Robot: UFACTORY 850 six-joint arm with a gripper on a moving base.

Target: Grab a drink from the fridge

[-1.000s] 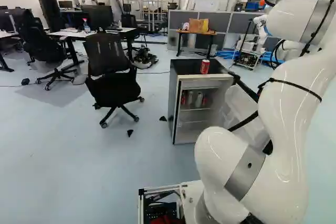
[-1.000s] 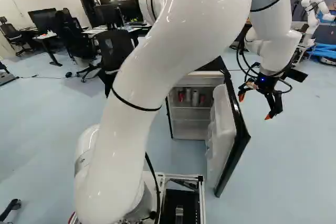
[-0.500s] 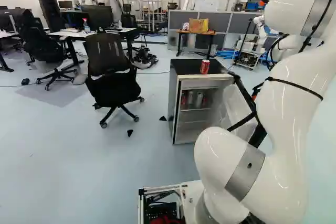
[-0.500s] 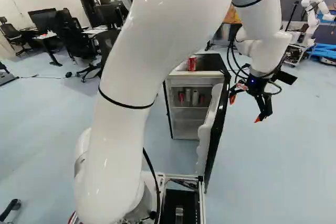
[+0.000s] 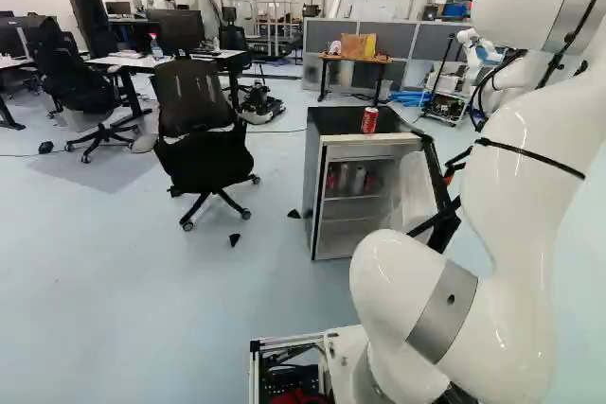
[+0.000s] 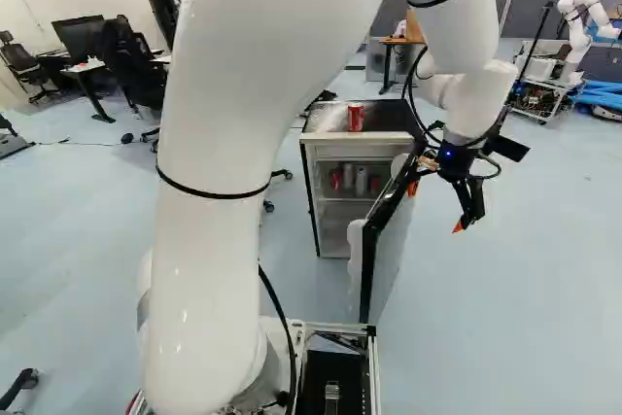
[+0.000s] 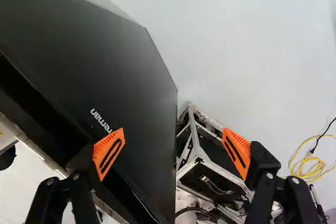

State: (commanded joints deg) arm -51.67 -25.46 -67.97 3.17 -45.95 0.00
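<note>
A white robot arm [image 6: 214, 259] is screening much of the scene: in the left base view it is covering most of its gripper [image 6: 435, 207], and in the right base view it is blocking nearly all of a black office chair [image 5: 199, 134], while its upper bends are running out of both views. The cans [image 5: 359, 180] on the fridge's inner shelf are showing only dimly, their exact number hard to make out. The gripper [image 7: 173, 132] is spreading its two orange-padded fingers wide and holding nothing, poised beside the outer face of the open fridge door [image 6: 392, 245]; one finger is overlapping the door in the wrist view, though whether it is touching cannot be told. The drinks are sitting in two places: the cans inside the fridge [image 5: 322, 215], and a single red can [image 5: 369, 120] standing upright on its black top [image 5: 331, 120]. The fridge is resting on a pale blue floor [image 5: 142, 290], with desks [image 5: 142, 61] and monitors [image 5: 180, 30] lining up behind the chair. Farther back, a small table [image 5: 379, 60] is standing before grey partitions [image 5: 426, 43], another robot [image 6: 583, 17] is occupying the far side, and a yellow cable [image 7: 302, 166] is coiling on the floor.
</note>
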